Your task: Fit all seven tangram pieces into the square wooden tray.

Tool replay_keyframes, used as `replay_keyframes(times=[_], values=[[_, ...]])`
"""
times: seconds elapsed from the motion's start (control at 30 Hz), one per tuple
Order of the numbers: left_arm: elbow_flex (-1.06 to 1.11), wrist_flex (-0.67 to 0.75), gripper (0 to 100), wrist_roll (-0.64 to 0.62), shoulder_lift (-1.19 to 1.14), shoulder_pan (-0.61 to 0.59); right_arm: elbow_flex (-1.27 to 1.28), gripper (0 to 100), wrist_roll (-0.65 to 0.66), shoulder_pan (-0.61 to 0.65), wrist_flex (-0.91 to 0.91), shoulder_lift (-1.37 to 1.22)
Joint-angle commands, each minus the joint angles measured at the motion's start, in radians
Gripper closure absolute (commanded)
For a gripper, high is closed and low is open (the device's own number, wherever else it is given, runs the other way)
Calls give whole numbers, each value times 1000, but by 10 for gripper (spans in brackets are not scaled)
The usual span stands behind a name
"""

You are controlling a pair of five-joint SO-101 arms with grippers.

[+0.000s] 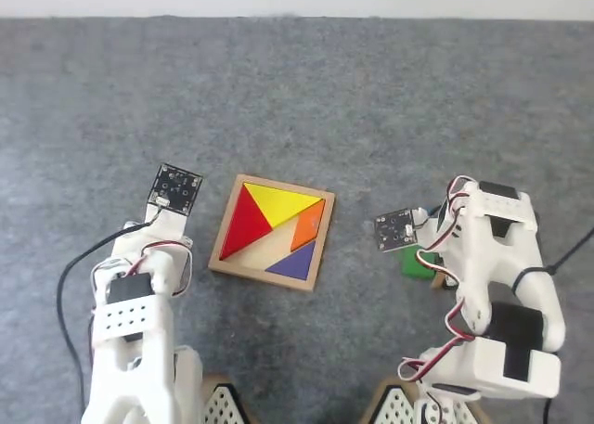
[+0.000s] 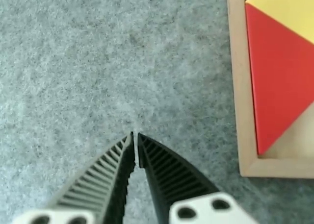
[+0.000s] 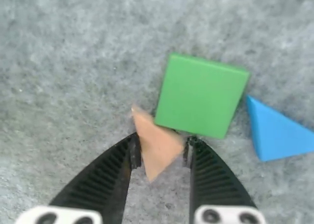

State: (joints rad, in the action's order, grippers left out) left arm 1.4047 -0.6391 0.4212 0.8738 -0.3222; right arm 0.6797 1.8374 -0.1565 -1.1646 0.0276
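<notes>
Tangram pieces like these look thin, flat and stiff, and I think they are light, with smooth painted sides that can slip between hard fingers. Four of them lie already in the tray (image 1: 225,222) at the middle of the tabletop (image 3: 64,62): the red piece (image 1: 246,222), the yellow piece (image 1: 278,201), the orange piece (image 1: 309,227) and the purple piece (image 1: 295,260). One bare corner of the tray floor shows beside the red one. The other three lie well apart from the tray, under your right arm. These are the tan triangle (image 3: 157,145), the green square (image 3: 201,95) touching or just overlapping it, and the blue triangle (image 3: 277,133) just beside the square. Your right hand (image 3: 162,139) has one finger against each slanted side of the tan triangle and is still closing on it. Those two sides are not parallel, so I expect the piece may squirt out toward the square if you squeeze hard. Press gently, and take the grip near the middle of the sides, not at the pointed corner. For the green square, hold it across two opposite edges, which is safer. Your left hand (image 2: 135,136) hangs over bare tabletop beside the tray rim, its fingers together with nothing between them.
</notes>
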Motion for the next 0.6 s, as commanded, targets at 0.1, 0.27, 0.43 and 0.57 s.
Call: replay_keyframes(times=[0.1, 0.27, 0.43, 0.57], values=[[-10, 2, 988, 11, 28, 0, -3, 976, -21, -10, 7, 62], [-10, 2, 988, 11, 28, 0, -21, 979, -63, -12, 4, 64], [-10, 2, 988, 11, 28, 0, -80, 992, -173, -8, -5, 64], [-10, 2, 988, 11, 28, 0, -120, 992, -219, -4, -45, 64]])
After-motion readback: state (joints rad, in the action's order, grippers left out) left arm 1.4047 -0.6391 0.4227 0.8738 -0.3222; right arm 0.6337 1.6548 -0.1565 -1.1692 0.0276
